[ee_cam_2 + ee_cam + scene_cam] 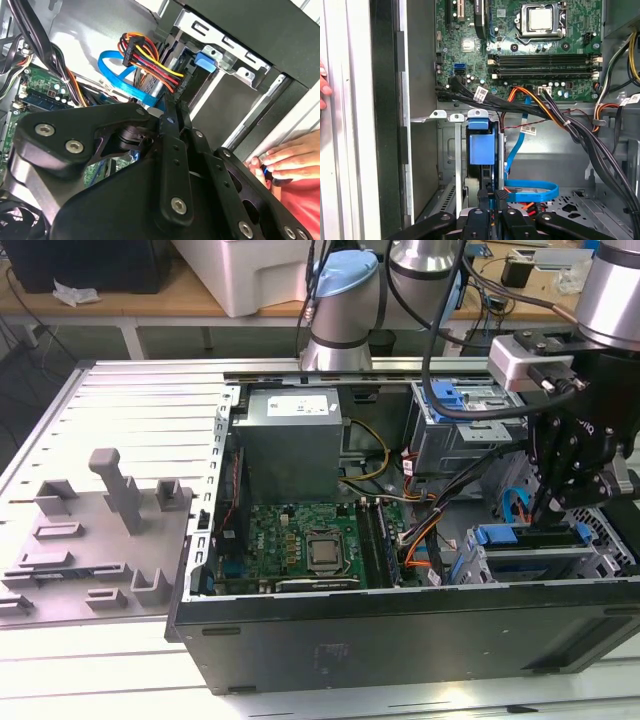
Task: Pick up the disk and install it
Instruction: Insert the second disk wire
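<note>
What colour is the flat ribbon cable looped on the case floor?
Bright blue flat ribbon cable, best seen in the first wrist view.

One computer case [400, 630], one motherboard [300, 545], one disk [482, 145]

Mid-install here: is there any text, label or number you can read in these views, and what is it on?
No text can be read out.
Power supply label: print too small to read.
White cable tags: marks too small to read.
Motherboard: white markings, too small to read.
Disk, edge-on in its blue carrier: no label face shows.
</note>
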### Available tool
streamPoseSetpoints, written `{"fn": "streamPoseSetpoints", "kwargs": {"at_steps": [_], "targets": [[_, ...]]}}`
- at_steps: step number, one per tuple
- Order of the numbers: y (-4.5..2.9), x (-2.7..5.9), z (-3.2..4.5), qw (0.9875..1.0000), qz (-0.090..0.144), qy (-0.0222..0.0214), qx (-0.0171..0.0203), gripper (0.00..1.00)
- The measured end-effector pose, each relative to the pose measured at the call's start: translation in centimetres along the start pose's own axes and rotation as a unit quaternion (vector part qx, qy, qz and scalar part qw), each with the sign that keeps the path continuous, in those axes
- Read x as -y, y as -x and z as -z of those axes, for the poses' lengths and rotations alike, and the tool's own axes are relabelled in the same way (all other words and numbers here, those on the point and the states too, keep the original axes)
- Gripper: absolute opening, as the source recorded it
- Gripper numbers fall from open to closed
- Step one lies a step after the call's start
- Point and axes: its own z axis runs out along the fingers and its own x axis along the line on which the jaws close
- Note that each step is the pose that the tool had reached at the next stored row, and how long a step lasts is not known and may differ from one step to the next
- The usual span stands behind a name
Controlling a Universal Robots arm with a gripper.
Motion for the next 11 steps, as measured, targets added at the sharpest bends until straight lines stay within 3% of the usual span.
{"fn": "streamPoseSetpoints", "kwargs": {"at_steps": [11], "targets": [[0.01, 0.07, -0.30, 1.0000, 0.000, 0.0000, 0.0001, 0.16]]}}
